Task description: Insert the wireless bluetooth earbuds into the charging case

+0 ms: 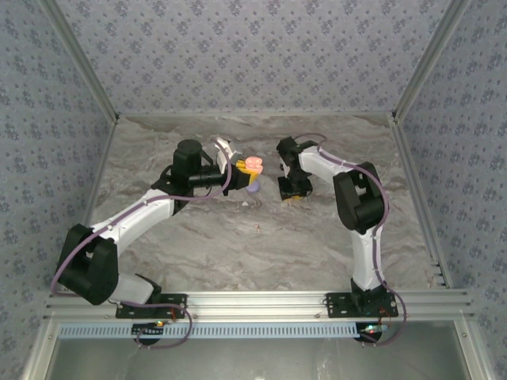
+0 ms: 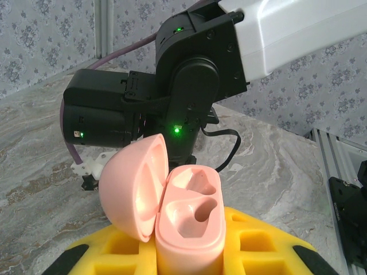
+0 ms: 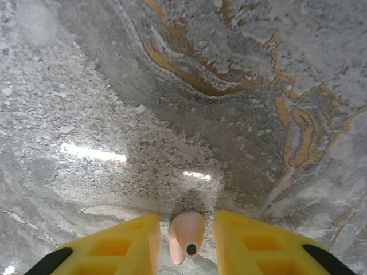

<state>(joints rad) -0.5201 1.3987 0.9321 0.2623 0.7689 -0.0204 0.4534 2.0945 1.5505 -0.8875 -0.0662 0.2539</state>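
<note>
Pink charging case [image 2: 189, 226] stands open, upright; pale pink earbud [image 3: 186, 229] lies on tabletop [image 3: 172, 86].

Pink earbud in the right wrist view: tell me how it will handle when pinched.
The earbud looks smooth, so it may slip from the right gripper. Its rounded, tapered shape probably rolls if nudged. Small beside that gripper, so likely light.

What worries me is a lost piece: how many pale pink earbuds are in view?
1. The pale pink plastic earbud is between the open jaws of the right pincer. The open pink charging case in the left pincer has both sockets empty; others may be hidden.
</note>
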